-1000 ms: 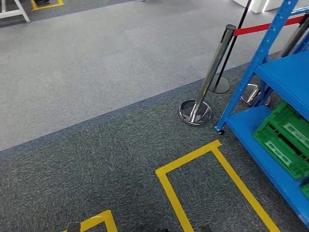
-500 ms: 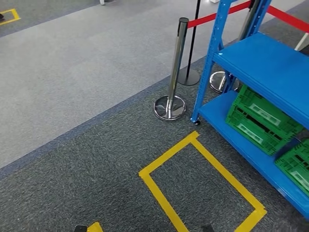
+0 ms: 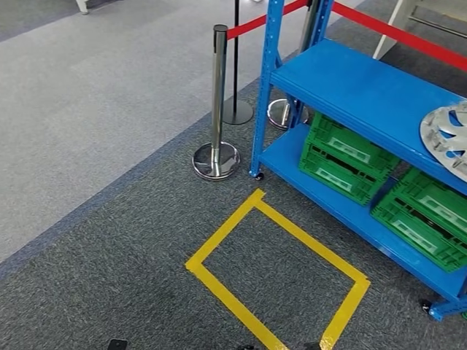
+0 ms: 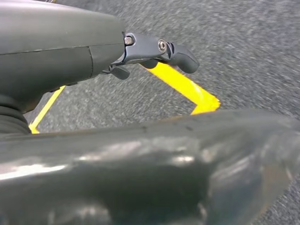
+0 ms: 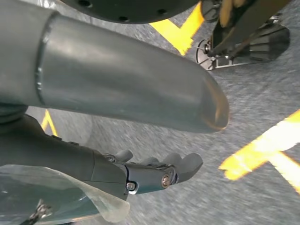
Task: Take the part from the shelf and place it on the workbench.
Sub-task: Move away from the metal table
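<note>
A shelf point(image 3: 352, 87) fills the frame's right, crates point(image 3: 344, 157) on its lower level, a post point(image 3: 219, 102) to its left.

Painted blue metal shelf point(image 3: 352, 87); glossy chrome stanchion post point(image 3: 219, 95); ribbed green plastic crates point(image 3: 344, 157); silvery, smooth wheel cover point(image 3: 447, 135); rough matt grey carpet floor point(image 3: 110, 240) with smooth yellow tape point(image 3: 275, 219).

The floor point(image 3: 110, 109) and the blue shelf point(image 3: 352, 84) are seen from high up, looking forward and down, while the same grey floor with its yellow tape point(image 4: 183, 84) is seen very close from behind each hanging hand.
</note>
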Controlling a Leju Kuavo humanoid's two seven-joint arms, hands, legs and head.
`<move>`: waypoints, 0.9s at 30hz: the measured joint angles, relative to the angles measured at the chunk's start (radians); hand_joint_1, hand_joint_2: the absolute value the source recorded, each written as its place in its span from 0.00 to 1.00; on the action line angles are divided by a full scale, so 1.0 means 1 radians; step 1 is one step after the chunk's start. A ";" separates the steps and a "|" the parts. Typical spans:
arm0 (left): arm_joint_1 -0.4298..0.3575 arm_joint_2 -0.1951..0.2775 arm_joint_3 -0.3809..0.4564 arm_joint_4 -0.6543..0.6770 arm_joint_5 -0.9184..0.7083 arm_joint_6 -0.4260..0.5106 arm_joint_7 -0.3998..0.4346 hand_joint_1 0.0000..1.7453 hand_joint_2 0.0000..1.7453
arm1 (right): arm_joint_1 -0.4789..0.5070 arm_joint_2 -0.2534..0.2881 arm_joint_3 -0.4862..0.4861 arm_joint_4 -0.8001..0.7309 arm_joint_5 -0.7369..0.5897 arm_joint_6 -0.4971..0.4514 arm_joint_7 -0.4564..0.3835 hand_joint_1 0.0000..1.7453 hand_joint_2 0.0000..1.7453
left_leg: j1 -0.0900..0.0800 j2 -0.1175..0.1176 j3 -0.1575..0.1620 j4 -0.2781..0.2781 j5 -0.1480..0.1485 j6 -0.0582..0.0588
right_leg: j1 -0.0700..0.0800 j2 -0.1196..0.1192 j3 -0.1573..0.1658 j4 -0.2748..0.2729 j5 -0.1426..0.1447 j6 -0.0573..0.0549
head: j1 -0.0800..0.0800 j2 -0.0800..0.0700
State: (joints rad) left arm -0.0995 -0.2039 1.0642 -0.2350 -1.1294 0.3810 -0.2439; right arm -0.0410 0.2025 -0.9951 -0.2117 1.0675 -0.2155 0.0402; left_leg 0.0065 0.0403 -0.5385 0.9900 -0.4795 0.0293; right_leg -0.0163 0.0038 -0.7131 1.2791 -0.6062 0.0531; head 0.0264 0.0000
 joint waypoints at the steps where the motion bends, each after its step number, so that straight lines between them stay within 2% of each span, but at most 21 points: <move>1: -0.002 0.000 -0.001 0.000 0.000 0.001 0.003 0.00 0.00 | 0.002 0.000 -0.002 0.000 0.000 0.001 0.004 0.00 0.00 | 0.001 0.013 0.001 0.000 -0.001 -0.002 | -0.002 -0.007 0.023 -0.037 0.026 0.003 | 0.000 0.000; 3: -0.005 0.001 -0.003 0.000 -0.001 0.001 0.009 0.00 0.00 | 0.004 0.001 -0.006 0.000 0.000 0.001 0.008 0.00 0.00 | 0.000 0.035 0.005 0.003 -0.006 -0.010 | -0.003 -0.045 0.104 -0.176 0.083 0.004 | 0.001 0.000; 4: -0.006 0.001 -0.003 0.000 -0.001 0.001 0.011 0.00 0.00 | 0.003 0.003 -0.007 0.000 0.000 0.001 0.009 0.00 0.00 | -0.002 0.045 0.007 0.006 -0.009 -0.016 | -0.002 -0.060 0.136 -0.230 0.100 -0.001 | 0.000 0.000; 5: -0.007 0.002 -0.003 0.000 -0.001 0.002 0.012 0.00 0.00 | 0.002 0.004 -0.009 0.000 0.000 0.001 0.010 0.00 0.00 | -0.004 0.053 0.009 0.008 -0.011 -0.022 | 0.000 -0.070 0.154 -0.261 0.107 -0.008 | -0.001 0.000; 6: -0.008 0.002 -0.004 0.000 -0.001 0.002 0.012 0.00 0.00 | 0.002 0.005 -0.011 0.000 0.000 0.001 0.010 0.00 0.00 | -0.006 0.061 0.011 0.009 -0.011 -0.028 | 0.003 -0.068 0.157 -0.265 0.106 -0.016 | -0.002 0.000; 8: -0.013 0.002 -0.006 0.000 -0.001 0.002 0.013 0.00 0.00 | 0.004 0.006 -0.014 0.000 0.000 0.001 0.010 0.00 0.00 | -0.003 0.070 0.014 0.011 -0.014 -0.038 | 0.003 -0.047 0.155 -0.266 0.111 -0.030 | -0.003 0.000; 10: -0.015 0.003 -0.008 0.000 -0.003 0.003 0.014 0.00 0.00 | 0.004 0.007 -0.015 0.000 -0.002 0.000 0.010 0.00 0.00 | 0.003 0.038 0.003 0.049 -0.047 -0.047 | 0.001 -0.028 0.155 -0.269 0.116 -0.042 | -0.006 0.000; 12: -0.013 0.003 -0.010 0.000 -0.006 0.003 0.017 0.00 0.00 | 0.001 0.008 -0.017 0.000 -0.005 0.000 0.007 0.00 0.00 | 0.005 -0.011 -0.046 0.168 -0.115 -0.052 | 0.001 -0.005 0.154 -0.270 0.120 -0.052 | -0.010 0.000; 13: -0.012 0.003 -0.011 0.000 -0.007 0.002 0.019 0.00 0.00 | 0.000 0.008 -0.018 0.000 -0.007 0.000 0.004 0.00 0.00 | 0.005 -0.023 -0.078 0.239 -0.145 -0.052 | 0.002 0.009 0.152 -0.270 0.121 -0.054 | -0.011 0.000; 14: -0.011 0.003 -0.011 0.000 -0.008 0.002 0.019 0.00 0.00 | -0.001 0.008 -0.019 0.000 -0.008 0.001 0.001 0.00 0.00 | 0.005 -0.029 -0.101 0.291 -0.159 -0.050 | 0.004 0.023 0.151 -0.270 0.122 -0.056 | -0.011 0.000; 15: -0.011 0.003 -0.011 0.000 -0.008 0.002 0.017 0.00 0.00 | -0.001 0.008 -0.021 0.000 -0.008 0.002 -0.001 0.00 0.00 | 0.004 -0.031 -0.109 0.307 -0.152 -0.047 | 0.005 0.038 0.151 -0.270 0.123 -0.057 | -0.011 0.000; 16: -0.012 0.003 -0.012 0.000 -0.008 0.001 0.015 0.00 0.00 | -0.001 0.008 -0.022 0.000 -0.009 0.004 -0.002 0.00 0.00 | 0.004 -0.034 -0.100 0.283 -0.125 -0.043 | 0.007 0.052 0.152 -0.269 0.124 -0.057 | -0.011 0.000; 18: -0.016 0.003 -0.013 0.000 -0.005 0.002 0.010 0.00 0.00 | -0.001 0.008 -0.024 0.000 -0.006 0.009 -0.003 0.00 0.00 | 0.001 -0.050 -0.046 0.155 -0.048 -0.029 | 0.008 0.073 0.154 -0.269 0.125 -0.057 | -0.011 0.000; 19: -0.019 0.003 -0.014 0.000 -0.002 0.005 0.008 0.00 0.00 | -0.002 0.009 -0.024 0.000 -0.003 0.011 -0.005 0.00 0.00 | -0.001 -0.059 -0.020 0.093 -0.023 -0.022 | 0.009 0.081 0.154 -0.268 0.125 -0.055 | -0.012 0.000; 20: -0.024 0.004 -0.014 0.000 0.002 0.009 0.007 0.00 0.00 | -0.001 0.009 -0.024 0.000 0.000 0.013 -0.006 0.00 0.00 | -0.003 -0.067 -0.002 0.049 -0.011 -0.019 | 0.009 0.086 0.151 -0.266 0.126 -0.052 | -0.012 0.000; 21: -0.028 0.004 -0.014 0.000 0.005 0.013 0.007 0.00 0.00 | -0.001 0.010 -0.024 0.000 0.002 0.015 -0.008 0.00 0.00 | -0.005 -0.072 0.004 0.029 -0.012 -0.017 | 0.009 0.090 0.147 -0.266 0.128 -0.047 | -0.011 0.000; 23: -0.032 0.002 -0.015 0.000 0.010 0.021 0.007 0.00 0.00 | 0.000 0.010 -0.024 0.000 0.007 0.019 -0.009 0.00 0.00 | -0.005 -0.070 0.004 0.016 -0.012 -0.015 | 0.007 0.093 0.139 -0.267 0.132 -0.035 | -0.011 0.000; 25: -0.031 0.001 -0.016 0.000 0.014 0.028 0.008 0.00 0.00 | 0.000 0.010 -0.024 0.000 0.012 0.021 -0.011 0.00 0.00 | -0.001 -0.062 0.005 0.003 -0.003 -0.007 | 0.008 0.069 0.123 -0.243 0.112 -0.026 | -0.008 0.000; 27: -0.028 0.001 -0.016 0.000 0.019 0.032 0.009 0.00 0.00 | -0.003 0.010 -0.024 0.000 0.018 0.022 -0.016 0.00 0.00 | 0.000 -0.049 0.005 -0.004 0.003 -0.001 | 0.008 0.028 0.075 -0.146 0.054 -0.020 | -0.003 0.000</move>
State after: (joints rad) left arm -0.1273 -0.2026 1.0479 -0.2350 -1.1107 0.4131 -0.2354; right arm -0.0441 0.2125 -1.0193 -0.2117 1.0859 -0.1933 0.0238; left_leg 0.0067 -0.0088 -0.5337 0.9861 -0.4769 0.0287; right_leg -0.0082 0.0314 -0.6382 1.1327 -0.5526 0.0332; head 0.0234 0.0000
